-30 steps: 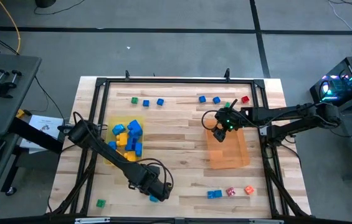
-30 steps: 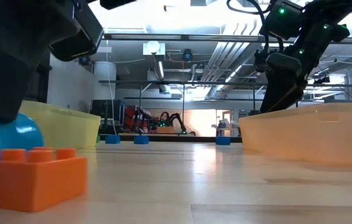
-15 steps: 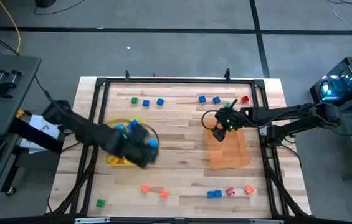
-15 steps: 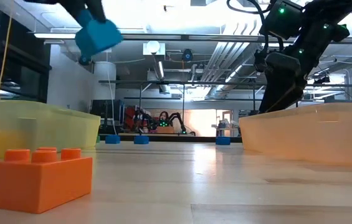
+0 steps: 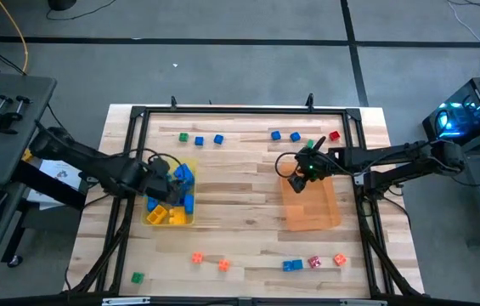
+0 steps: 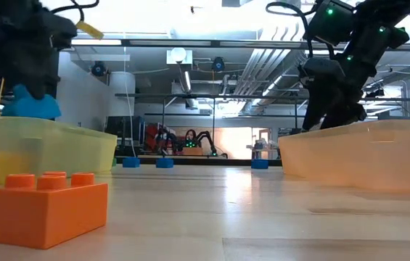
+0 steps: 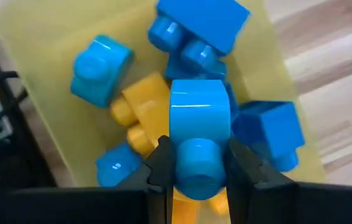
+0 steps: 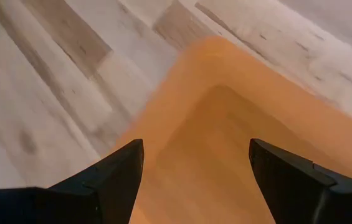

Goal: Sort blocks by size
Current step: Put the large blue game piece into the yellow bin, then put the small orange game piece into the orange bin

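The left end effector [image 5: 161, 177] hovered over the translucent yellow plastic tray [image 5: 149, 219] at the left of the wooden worktop [image 5: 240, 195], its fingers [image 7: 161, 163] clamped on a large blue plastic brick [image 7: 199, 143]. Below it, the tray held a heap of larger blue bricks [image 7: 205, 25] and yellow bricks [image 7: 139, 112]. Near the front edge lay a small green cube [image 5: 138, 277], then two small orange bricks [image 5: 209, 261]. Along the far edge sat one green and two blue cubes [image 5: 199, 138]. The right end effector [image 5: 299, 177] hung with its fingers spread apart over the far left corner of the translucent orange plastic tray [image 5: 312, 212], right of centre. Blue, green and red pieces [image 5: 303, 136] lay beyond that tray, and blue, red and orange pieces [image 5: 314, 263] lay nearer than it.
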